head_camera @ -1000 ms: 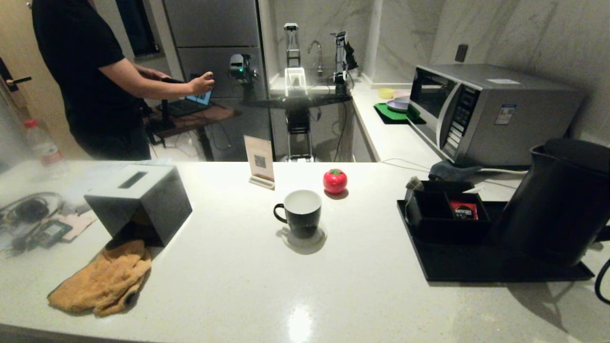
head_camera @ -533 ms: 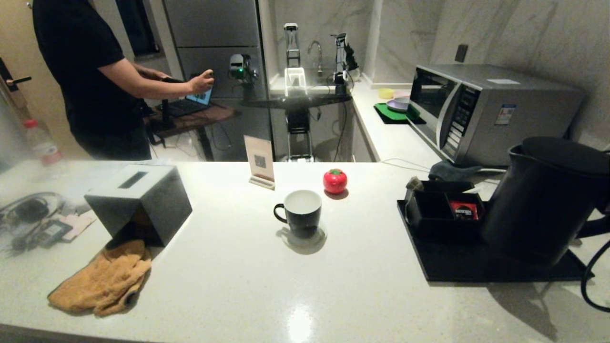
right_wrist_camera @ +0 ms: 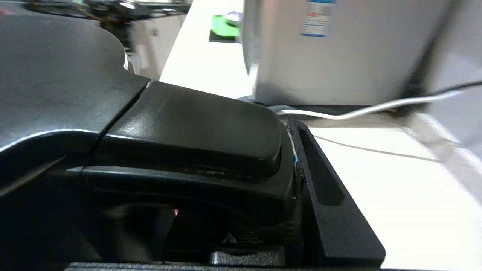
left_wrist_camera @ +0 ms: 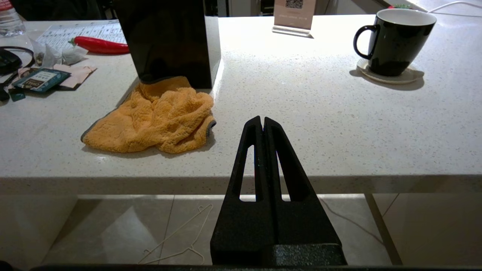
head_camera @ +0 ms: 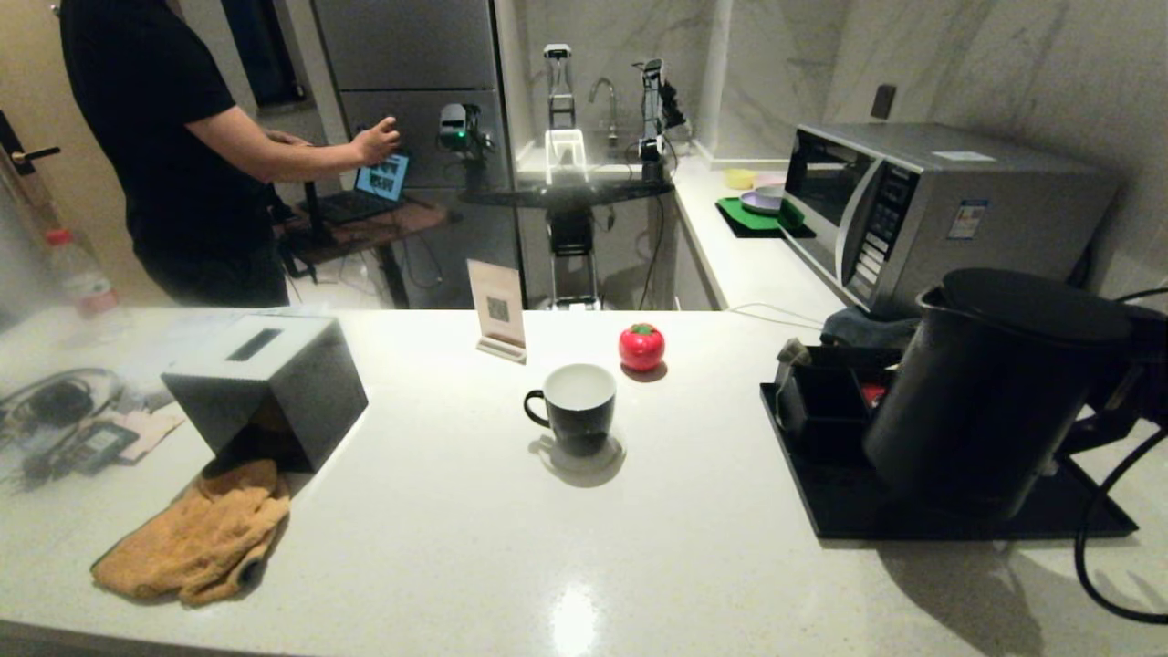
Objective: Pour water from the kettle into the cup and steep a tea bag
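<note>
The black kettle (head_camera: 985, 392) hangs slightly tilted over the black tray (head_camera: 849, 516) at the right. My right gripper (head_camera: 1127, 383) is shut on its handle (right_wrist_camera: 196, 124); one finger (right_wrist_camera: 324, 188) presses the handle's side, and the other is hidden. The black cup (head_camera: 575, 406) with a white inside stands on a coaster mid-counter, well to the left of the kettle, also seen in the left wrist view (left_wrist_camera: 395, 41). No water shows. A small greyish pouch, seemingly the tea bag (head_camera: 790, 350), sticks up at the corner of the black box. My left gripper (left_wrist_camera: 263, 120) is shut and empty, parked above counter height, in front of the counter's near edge.
A red tomato-shaped object (head_camera: 641, 347) and a sign card (head_camera: 497, 310) stand behind the cup. A grey tissue box (head_camera: 265, 388) and an orange cloth (head_camera: 196, 543) lie at the left. A microwave (head_camera: 931, 214) sits at the back right. A person (head_camera: 164, 137) stands beyond the counter.
The kettle has moved leftward over the tray, carried by my right gripper, which has now come into the head view. The person's hand has risen a little. The cup has not moved.
</note>
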Robot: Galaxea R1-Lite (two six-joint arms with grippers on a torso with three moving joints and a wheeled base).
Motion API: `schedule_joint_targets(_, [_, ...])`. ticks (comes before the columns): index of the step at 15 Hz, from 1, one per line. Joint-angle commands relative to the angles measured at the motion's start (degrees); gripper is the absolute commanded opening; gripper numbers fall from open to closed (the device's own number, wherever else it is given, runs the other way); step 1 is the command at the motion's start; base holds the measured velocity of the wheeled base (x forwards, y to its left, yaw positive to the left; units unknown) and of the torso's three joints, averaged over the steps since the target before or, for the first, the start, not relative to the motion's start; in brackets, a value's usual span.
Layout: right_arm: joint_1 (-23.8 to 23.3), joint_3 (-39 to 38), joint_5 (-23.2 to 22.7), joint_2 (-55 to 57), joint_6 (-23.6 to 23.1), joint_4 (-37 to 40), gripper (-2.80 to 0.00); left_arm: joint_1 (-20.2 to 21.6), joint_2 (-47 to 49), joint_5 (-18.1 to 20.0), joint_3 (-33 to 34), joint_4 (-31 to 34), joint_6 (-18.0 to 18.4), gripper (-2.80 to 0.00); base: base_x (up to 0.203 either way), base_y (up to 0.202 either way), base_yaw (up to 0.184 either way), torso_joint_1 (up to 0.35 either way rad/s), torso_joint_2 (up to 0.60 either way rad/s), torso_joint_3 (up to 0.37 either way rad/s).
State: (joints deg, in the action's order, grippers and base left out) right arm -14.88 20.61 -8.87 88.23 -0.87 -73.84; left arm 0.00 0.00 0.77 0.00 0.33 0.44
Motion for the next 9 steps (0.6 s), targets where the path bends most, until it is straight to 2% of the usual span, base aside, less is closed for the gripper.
schedule_joint_targets(1, [1.83,-0.11,-0.09,-0.66,0.43,-0.27,-2.8,0.0,0.09,0.02,0.0,0.02,0.0,-2.8,0.0,0.0,0.0,0.0,0.0,0.0])
schedule_joint_targets(9, [3.45,-0.72,-0.09,-1.54,0.79,2.12,-2.8,0.0,0.06,0.02,0.0,0.02,0.0,-2.8,0.0,0.0,0.0,0.0,0.0,0.0])
